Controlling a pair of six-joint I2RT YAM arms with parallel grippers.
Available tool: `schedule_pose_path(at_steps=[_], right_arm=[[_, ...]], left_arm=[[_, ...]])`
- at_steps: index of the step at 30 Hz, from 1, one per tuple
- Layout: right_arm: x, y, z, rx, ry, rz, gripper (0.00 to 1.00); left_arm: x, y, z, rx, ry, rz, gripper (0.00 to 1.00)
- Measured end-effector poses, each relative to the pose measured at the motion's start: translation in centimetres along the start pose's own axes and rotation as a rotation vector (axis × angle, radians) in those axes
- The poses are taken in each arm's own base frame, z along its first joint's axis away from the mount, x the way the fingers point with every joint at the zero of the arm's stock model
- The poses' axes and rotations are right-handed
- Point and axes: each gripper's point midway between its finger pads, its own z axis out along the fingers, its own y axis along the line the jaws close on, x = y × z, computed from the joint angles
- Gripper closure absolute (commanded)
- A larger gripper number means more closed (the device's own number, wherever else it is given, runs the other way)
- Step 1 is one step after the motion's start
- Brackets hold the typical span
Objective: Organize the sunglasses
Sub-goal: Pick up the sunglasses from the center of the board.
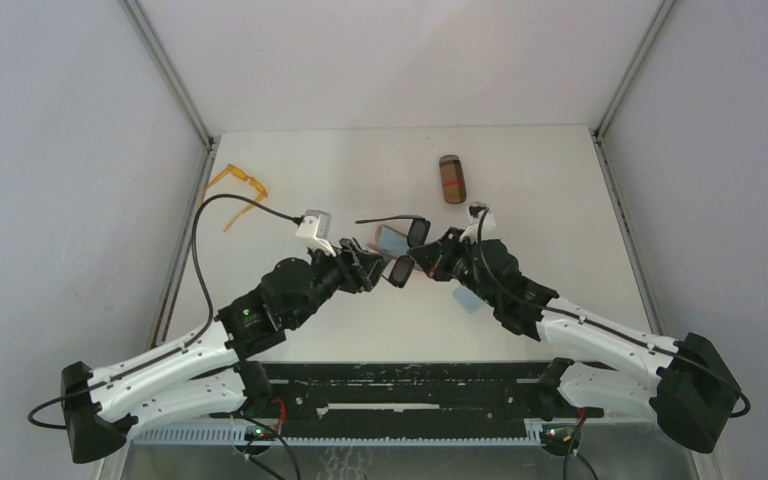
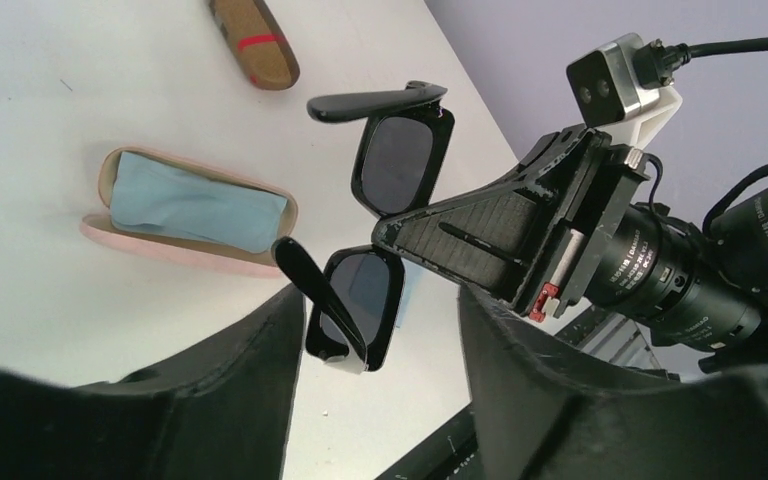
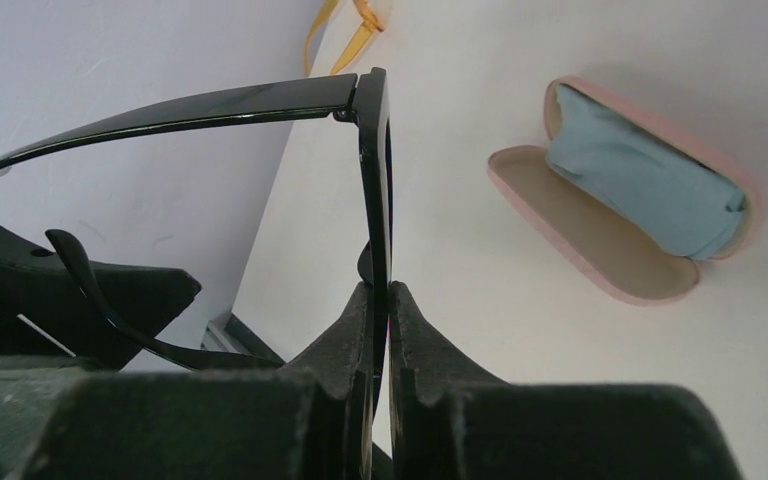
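Right end effector (image 3: 380, 305) grips one black pair (image 2: 400, 160); one orange pair (image 1: 241, 186) lies apart

The small black sunglasses (image 2: 400, 160) have a glossy, smooth plastic frame with dark, shiny lenses, while the thin orange sunglasses (image 1: 240, 183) look like translucent plastic. The pink oblong case (image 2: 110, 232) has a smooth outer skin and a matt beige lining, the light-blue cloth (image 2: 195, 205) is soft and matt, and the brown oblong case (image 2: 255, 45) looks matt and faintly grained. The black fingers (image 2: 490, 235) of the right gripper (image 3: 381, 297) are matt plastic with fine ribbed layers, and the white table (image 2: 40, 130) is smooth and matt.
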Motion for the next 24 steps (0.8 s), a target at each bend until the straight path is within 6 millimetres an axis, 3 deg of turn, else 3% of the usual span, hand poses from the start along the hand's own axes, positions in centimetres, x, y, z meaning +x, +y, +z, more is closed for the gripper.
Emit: schedule_pose_path(at_steps=[4,10,14,19,24], right_arm=[[-1.3,-1.4,-0.7,0.068,-0.03,-0.014,1.0],[-5.2,-4.7,-2.8,0.222,-0.145,-0.018,1.0],[-7.6,-6.2,-5.0,0.316,-0.229,-0.035,1.0],[-9.6,-5.6,-7.3,0.345,-0.299,-0.077,1.0],[-9.2,-3.4,-7.4,0.332,-0.292,-0.146,1.0]], left_arm=[[-0.5,-0.6,-0.3,0.016,0.009,0.026,0.23],[-1.2,-0.9,-1.0,0.028,0.013,0.059,0.23],[-0.8,0.0,-1.2,-0.011,0.033,0.088,0.24],[0.4,1.5,-0.4,-0.1,0.089,0.133,0.25],[1.3,2.2,0.6,-0.154,0.131,0.169,0.24]])
